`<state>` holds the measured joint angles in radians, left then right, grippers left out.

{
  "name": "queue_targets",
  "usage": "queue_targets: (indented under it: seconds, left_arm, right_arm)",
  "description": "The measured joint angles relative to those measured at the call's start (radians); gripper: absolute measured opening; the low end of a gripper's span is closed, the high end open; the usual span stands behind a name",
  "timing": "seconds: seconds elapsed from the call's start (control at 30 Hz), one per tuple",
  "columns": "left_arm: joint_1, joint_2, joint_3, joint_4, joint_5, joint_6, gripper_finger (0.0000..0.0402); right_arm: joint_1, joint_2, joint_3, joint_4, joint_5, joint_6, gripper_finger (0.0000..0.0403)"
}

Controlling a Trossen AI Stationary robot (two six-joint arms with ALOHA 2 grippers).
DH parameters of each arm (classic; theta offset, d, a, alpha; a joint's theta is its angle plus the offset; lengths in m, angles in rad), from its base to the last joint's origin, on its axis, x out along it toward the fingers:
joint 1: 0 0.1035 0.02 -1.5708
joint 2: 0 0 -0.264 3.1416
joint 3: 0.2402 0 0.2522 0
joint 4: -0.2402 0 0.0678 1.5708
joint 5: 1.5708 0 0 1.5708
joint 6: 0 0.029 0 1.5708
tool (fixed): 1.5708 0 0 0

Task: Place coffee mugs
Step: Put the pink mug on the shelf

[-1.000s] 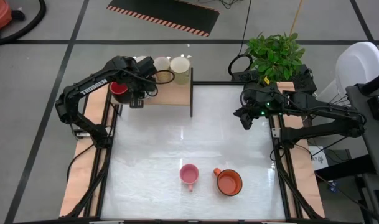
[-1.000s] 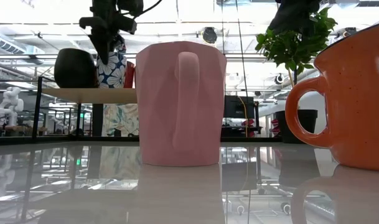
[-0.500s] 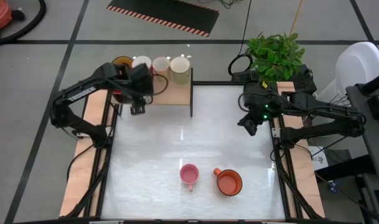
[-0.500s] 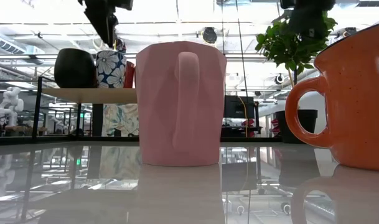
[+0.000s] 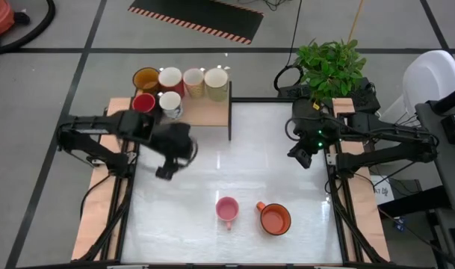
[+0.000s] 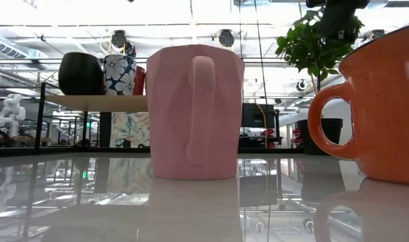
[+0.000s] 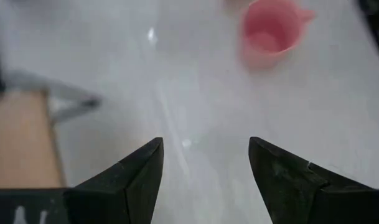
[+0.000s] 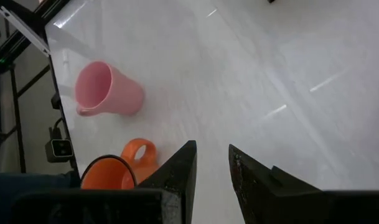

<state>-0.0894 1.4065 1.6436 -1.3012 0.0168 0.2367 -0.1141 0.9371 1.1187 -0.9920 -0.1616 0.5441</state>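
Two mugs, pink mug (image 5: 226, 210) and orange mug (image 5: 274, 218), stand empty; left claw (image 7: 205, 163) apart, right claw (image 8: 212, 165) narrowly apart.

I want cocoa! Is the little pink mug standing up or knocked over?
Standing up. The small pink ceramic mug sits flat on the white table, and from above its round mouth faces up, nothing visible inside.

No text, label, brand, number or sign can be read in any view.
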Motion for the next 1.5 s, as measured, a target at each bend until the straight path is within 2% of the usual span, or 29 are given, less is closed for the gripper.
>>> queue_targets:
  seconds: [0.27, 0.53, 0.67, 0.8, 1.0, 1.13, 1.27, 1.4, 1.5]
  left_arm:
    - [-0.171, 0.097, 0.000, 0.119, 0.023, 0.069, 0.0241]
    - [-0.279, 0.253, 0.000, 0.306, 0.031, 0.083, 0.0241]
    - [-0.316, 0.341, 0.000, 0.400, 0.061, 0.118, 0.0241]
    - [-0.340, 0.428, 0.000, 0.417, 0.059, 0.183, 0.0241]
    - [-0.341, 0.523, -0.001, 0.429, -0.025, 0.214, 0.0241]
    - [-0.329, 0.564, -0.001, 0.440, -0.032, 0.214, 0.0238]
    - [-0.322, 0.574, -0.001, 0.420, -0.018, 0.214, 0.0202]
    - [-0.317, 0.573, -0.001, 0.415, -0.006, 0.198, 0.0138]
    - [-0.307, 0.572, -0.001, 0.392, 0.049, 0.188, 0.0090]
  right_arm:
    - [0.032, 0.000, 0.000, 0.012, -0.006, -0.013, 0.0077]
    - [0.071, 0.000, 0.000, 0.013, -0.027, -0.058, 0.0077]
    - [0.088, 0.000, 0.000, 0.014, -0.027, -0.091, 0.0077]
    - [0.106, 0.000, 0.000, 0.009, -0.027, -0.116, 0.0077]
    - [0.143, 0.000, 0.000, -0.008, -0.027, -0.110, 0.0077]
    - [0.166, 0.000, 0.000, -0.008, -0.026, -0.097, 0.0077]
    - [0.189, 0.000, 0.000, -0.009, -0.025, -0.071, 0.0077]
    - [0.207, -0.001, 0.000, -0.009, -0.021, -0.066, 0.0077]
    - [0.212, -0.001, 0.000, -0.009, 0.007, -0.066, 0.0077]
